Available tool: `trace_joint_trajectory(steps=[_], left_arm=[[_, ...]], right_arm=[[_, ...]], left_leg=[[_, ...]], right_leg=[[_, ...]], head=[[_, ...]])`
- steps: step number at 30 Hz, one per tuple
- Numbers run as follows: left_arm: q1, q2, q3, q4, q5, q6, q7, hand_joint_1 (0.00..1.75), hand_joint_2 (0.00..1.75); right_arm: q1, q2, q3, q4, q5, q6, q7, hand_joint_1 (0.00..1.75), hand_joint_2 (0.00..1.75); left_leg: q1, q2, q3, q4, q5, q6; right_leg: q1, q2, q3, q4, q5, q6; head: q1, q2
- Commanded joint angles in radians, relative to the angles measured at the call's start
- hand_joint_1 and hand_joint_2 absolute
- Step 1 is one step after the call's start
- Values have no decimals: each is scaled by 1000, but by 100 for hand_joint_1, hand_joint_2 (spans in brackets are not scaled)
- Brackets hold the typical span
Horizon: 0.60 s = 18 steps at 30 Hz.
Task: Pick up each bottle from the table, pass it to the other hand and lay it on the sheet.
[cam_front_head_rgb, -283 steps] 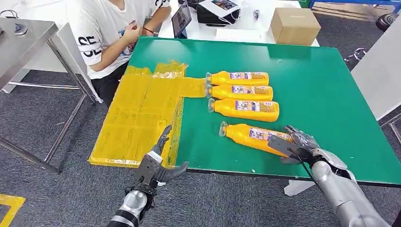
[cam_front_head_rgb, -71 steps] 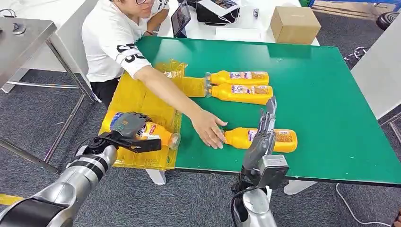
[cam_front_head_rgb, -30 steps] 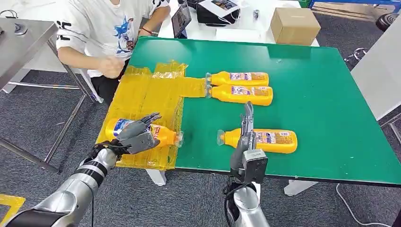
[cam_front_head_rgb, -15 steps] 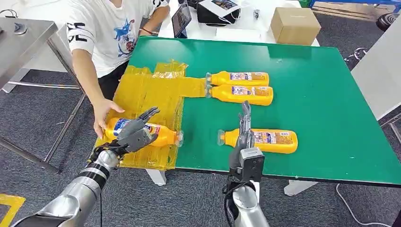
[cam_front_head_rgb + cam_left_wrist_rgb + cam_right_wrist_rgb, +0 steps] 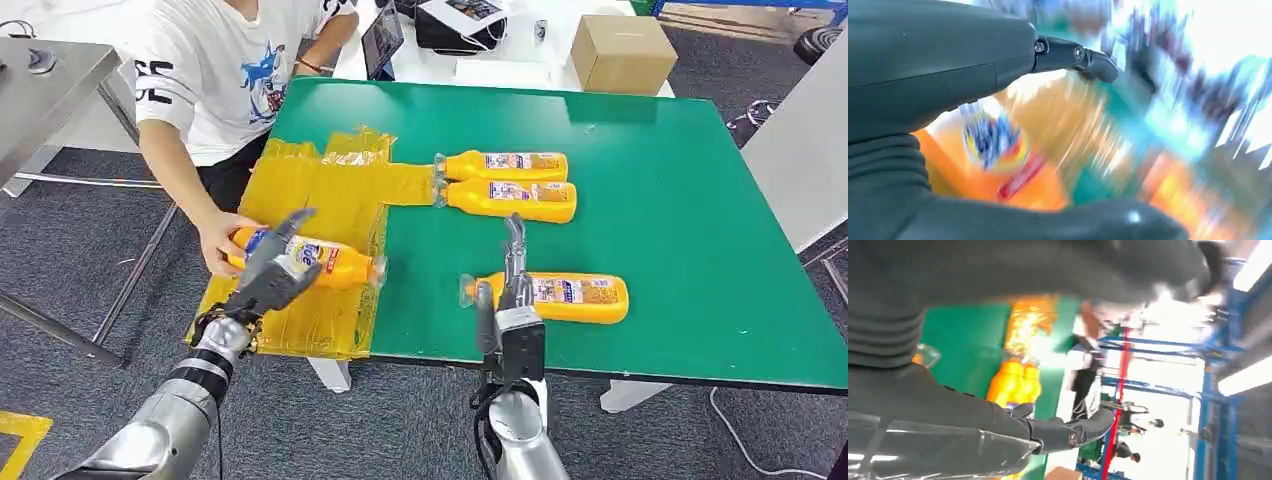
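Since half a second ago your left robot hand [image 5: 268, 280] has stayed open, fingers spread, over the orange label-wrapped plastic bottle [image 5: 305, 258] on the yellow plastic sheet [image 5: 300, 195], which a person's hand [image 5: 222, 240] now grips. Your right robot hand [image 5: 512, 270] hovers open over the nearest orange bottle [image 5: 560, 297] on the green counter [image 5: 680, 200]; I judge grasping it comes next. Two more orange bottles [image 5: 510, 183] lie beyond.

A lab or test workspace, not a home. A green-topped table [image 5: 680, 200] stands on grey carpet [image 5: 90, 260], with a steel bench [image 5: 50, 70] beside it and a white desk [image 5: 520, 60] holding a cardboard box [image 5: 622, 52] and a tablet [image 5: 384, 38]. Blurred blue metal racking [image 5: 1218, 365], possibly shelving, stands beyond.
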Motion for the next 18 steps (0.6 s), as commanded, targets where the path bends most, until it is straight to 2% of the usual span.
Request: trace_joint_trajectory(steps=[1,4,9,11,18], left_arm=[[104,-84,73,-430,145,260,-4,0,175],[191,-96,25,-477,179,223,-4,0,175],[280,-105,-64,-454,173,204,-4,0,175],[288,-101,-89,-436,149,215,-4,0,175],[266,-93,-119,-414,148,206,-4,0,175]], right_arm=[[-200,-172,44,297,328,-21,209,0,175],[-246,-258,9,316,471,-23,296,0,175],[-255,-356,-58,328,564,97,380,0,175],[-255,-375,-70,338,572,136,391,0,175],[-226,-397,-75,348,579,186,401,0,175]], left_leg=[[2,3,5,-1,-2,-1],[0,-1,4,-1,-1,0],[-1,-4,3,-1,-1,0],[0,-4,8,-2,-3,-1],[-1,-3,3,0,-2,-1]], right_leg=[[2,4,5,-3,0,-1],[0,1,5,-3,0,-1],[-1,-2,5,-2,-1,0],[0,-1,10,-4,-2,-1],[0,0,5,-2,-1,-1]], head=[[0,0],[0,0],[0,0],[0,0],[0,0]])
